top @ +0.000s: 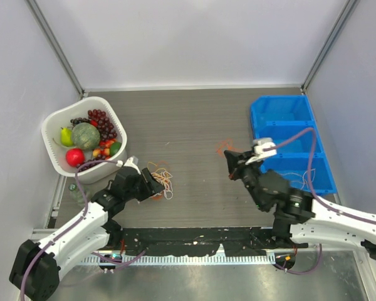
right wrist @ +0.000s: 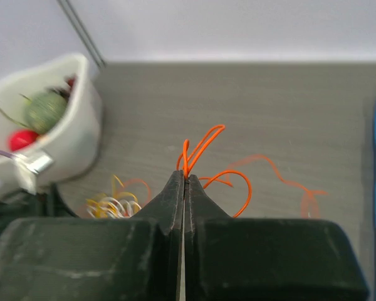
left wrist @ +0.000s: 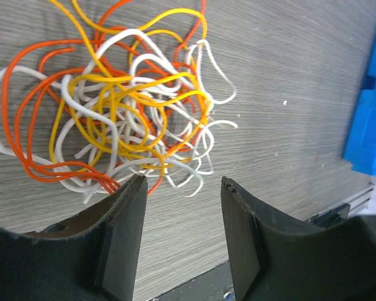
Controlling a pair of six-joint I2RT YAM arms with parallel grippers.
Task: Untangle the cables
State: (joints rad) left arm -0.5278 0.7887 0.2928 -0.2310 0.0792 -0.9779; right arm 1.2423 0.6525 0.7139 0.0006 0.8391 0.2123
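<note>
right gripper (right wrist: pixel 184 179) — level, tight on orange cable (right wrist: pixel 233 171)

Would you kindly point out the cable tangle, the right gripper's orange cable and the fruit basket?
cable tangle (left wrist: pixel 131 106), left wrist view, middle of the knot.
orange cable (right wrist: pixel 200 147), right wrist view, its upright loop.
fruit basket (top: pixel 62 111), top view, upper left rim.

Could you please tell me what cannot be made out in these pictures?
Top view: the tangle of cords is too small to trace strands, and the left pincer covers its edge.
Left wrist view: the tangle runs off the top edge; orange strands disappear behind a finger.
Right wrist view: the shut right pincer hides the pinched part of the orange cord; whether the blurred orange loop joins it is unclear.
</note>
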